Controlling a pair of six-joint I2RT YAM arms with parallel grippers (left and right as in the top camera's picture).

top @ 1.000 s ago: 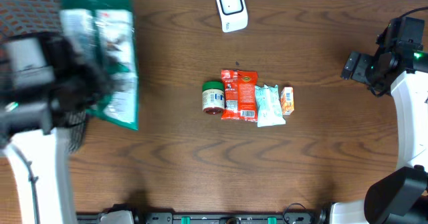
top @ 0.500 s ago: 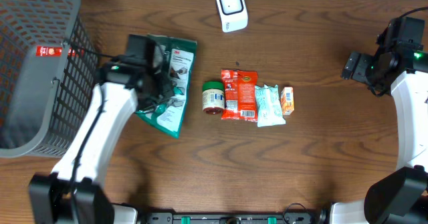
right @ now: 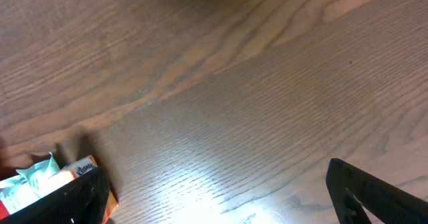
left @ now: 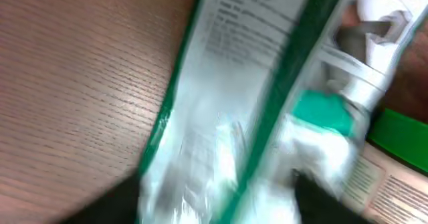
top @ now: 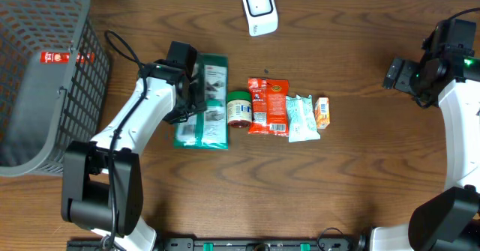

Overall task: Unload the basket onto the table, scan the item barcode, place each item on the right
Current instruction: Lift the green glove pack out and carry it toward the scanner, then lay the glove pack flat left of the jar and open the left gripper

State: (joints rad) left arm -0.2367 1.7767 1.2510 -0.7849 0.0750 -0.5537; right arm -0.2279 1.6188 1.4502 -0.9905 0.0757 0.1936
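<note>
The left gripper [top: 195, 97], jaws seemingly parted through the blur and gripping nothing, hangs over the pouch [top: 214, 127] lying flat beside the jar [top: 238, 109], so this looks like set-down; next, lift clear and bring a barcode to the scanner [top: 259, 10], the right gripper [right: 221, 197] gaping empty.

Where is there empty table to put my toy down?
Bare wood lies between the orange box and the right arm, and all along the front edge below the row. It is crowded in the middle, where green packet, jar, red packet and tissues sit side by side.
</note>
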